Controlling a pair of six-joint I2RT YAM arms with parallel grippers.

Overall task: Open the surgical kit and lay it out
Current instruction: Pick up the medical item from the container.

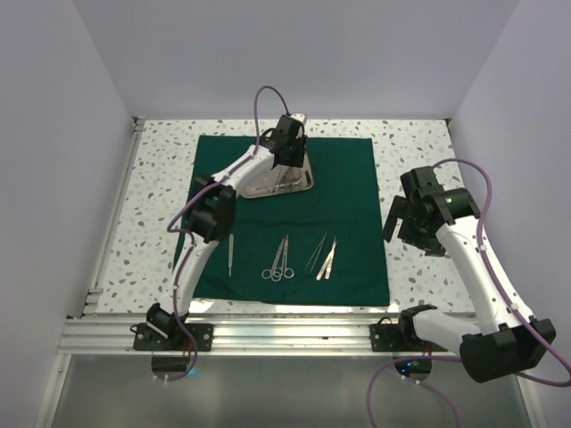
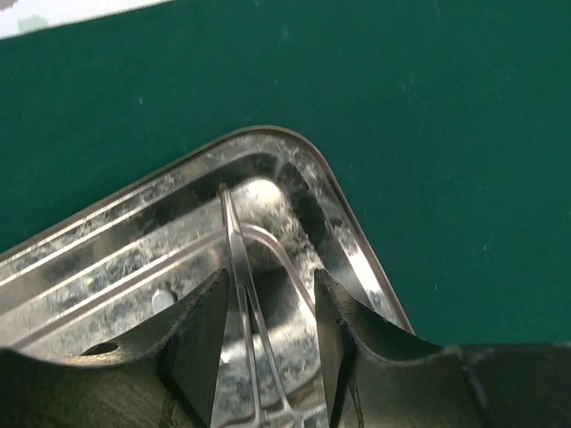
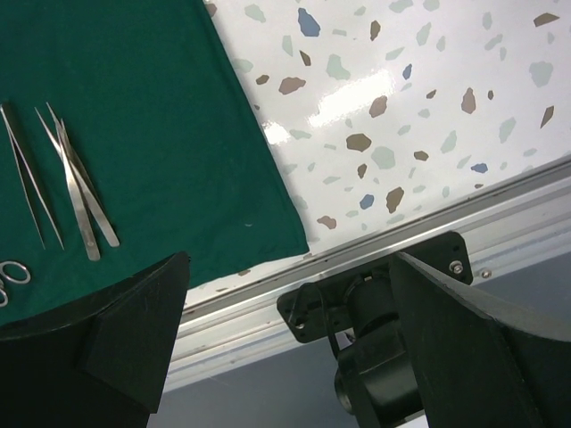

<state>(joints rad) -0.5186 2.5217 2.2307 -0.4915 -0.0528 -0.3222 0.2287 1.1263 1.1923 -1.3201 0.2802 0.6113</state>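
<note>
The surgical kit's dark green drape (image 1: pixel 348 205) lies flat as a square sheet. Its steel tray (image 1: pixel 259 189) sits on the far part. My left gripper (image 1: pixel 287 165) reaches down into the tray. In the left wrist view the tray's rounded corner (image 2: pixel 339 192) shows, and a thin steel instrument (image 2: pixel 239 259) lies between my left gripper's (image 2: pixel 268 285) open jaws with gaps on both sides. On the near part of the drape lie a slim tool (image 1: pixel 230 254), scissors (image 1: pixel 278 266) and tweezers (image 1: pixel 328 259). My right gripper (image 1: pixel 401 223) hovers open and empty beside the drape's right edge.
The speckled tabletop (image 1: pixel 419 143) surrounds the drape. An aluminium rail (image 1: pixel 285 334) runs along the near edge with both arm bases on it. The right wrist view shows the drape's near right corner (image 3: pixel 285 232), the tweezers (image 3: pixel 80 187) and the right arm's base (image 3: pixel 375 357).
</note>
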